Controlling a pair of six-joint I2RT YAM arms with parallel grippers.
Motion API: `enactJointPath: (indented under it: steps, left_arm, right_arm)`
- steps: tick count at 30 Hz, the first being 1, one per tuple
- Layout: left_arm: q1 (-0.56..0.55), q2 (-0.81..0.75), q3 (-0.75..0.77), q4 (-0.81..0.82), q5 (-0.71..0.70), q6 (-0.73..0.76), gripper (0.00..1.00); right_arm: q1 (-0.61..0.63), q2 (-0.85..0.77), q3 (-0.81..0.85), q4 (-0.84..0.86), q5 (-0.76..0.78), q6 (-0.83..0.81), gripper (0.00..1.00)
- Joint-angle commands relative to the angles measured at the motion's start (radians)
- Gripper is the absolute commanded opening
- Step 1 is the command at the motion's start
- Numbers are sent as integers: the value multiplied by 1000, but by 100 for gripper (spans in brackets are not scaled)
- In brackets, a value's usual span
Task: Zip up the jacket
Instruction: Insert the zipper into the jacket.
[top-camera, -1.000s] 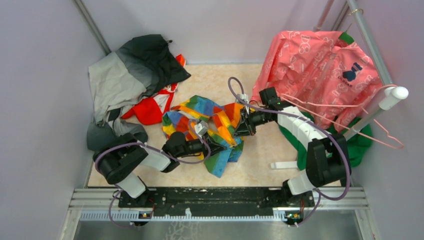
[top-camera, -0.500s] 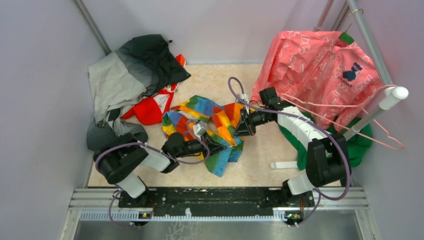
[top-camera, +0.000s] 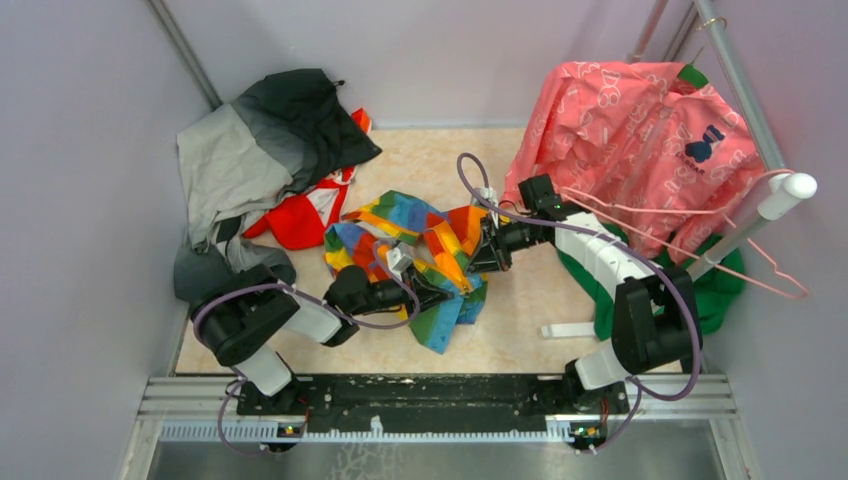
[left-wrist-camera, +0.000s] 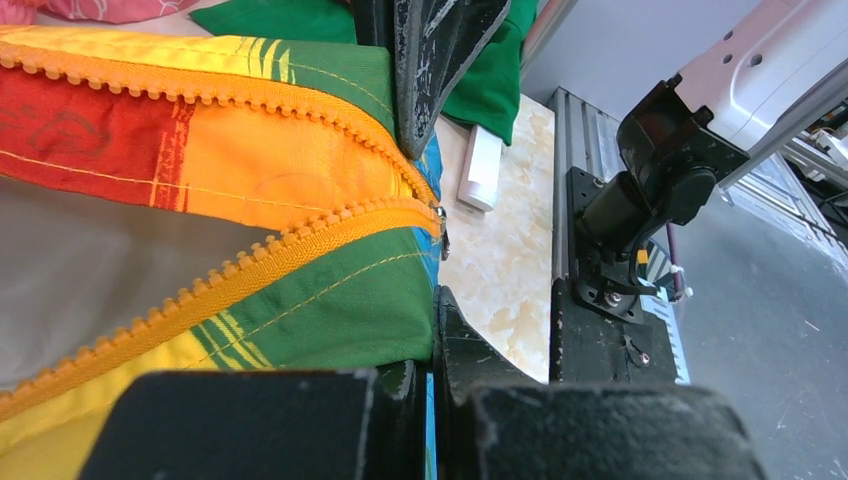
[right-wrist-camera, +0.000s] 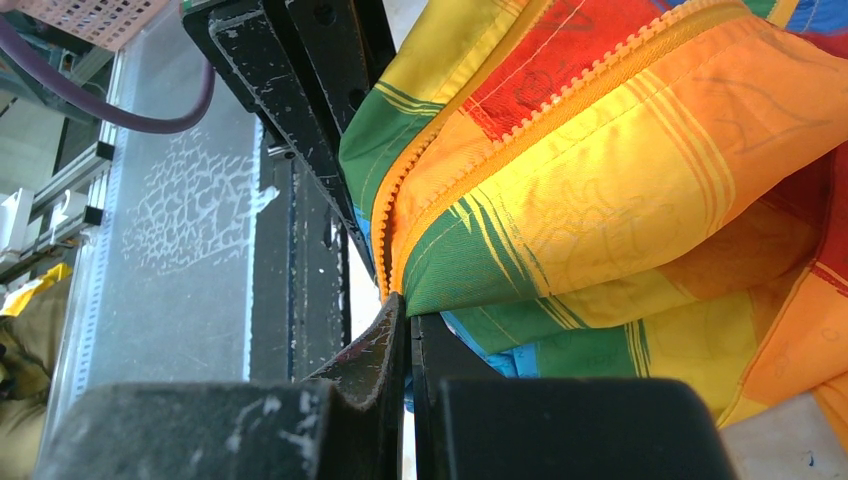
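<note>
The rainbow-striped jacket (top-camera: 415, 245) lies crumpled in the middle of the table. In the left wrist view its orange zipper (left-wrist-camera: 260, 95) gapes open, and the two rows of teeth meet at the slider (left-wrist-camera: 438, 216) near the hem. My left gripper (left-wrist-camera: 436, 305) is shut on the green hem just below the slider. From the other side, my right gripper (right-wrist-camera: 408, 312) is shut on the same bottom corner of the jacket (right-wrist-camera: 600, 170). In the top view the left gripper (top-camera: 442, 291) and the right gripper (top-camera: 480, 263) sit close together at the jacket's near right edge.
A grey-and-black jacket (top-camera: 260, 150) and a red garment (top-camera: 300, 218) are piled at the back left. A pink patterned garment (top-camera: 640, 135) lies heaped beside a white rail (top-camera: 765, 210) at the right, above green cloth (top-camera: 715, 290). A white bar (top-camera: 570, 329) lies on the table.
</note>
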Motion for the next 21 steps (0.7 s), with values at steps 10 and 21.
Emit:
enactJointPath:
  steps: [10, 21]
  left_arm:
    - [-4, 4, -1, 58, -11, -1, 0]
    - [-3, 2, -47, 152, -30, -15, 0]
  right_arm:
    - [8, -27, 17, 1, -63, -19, 0]
    - [8, -27, 18, -5, -64, -24, 0]
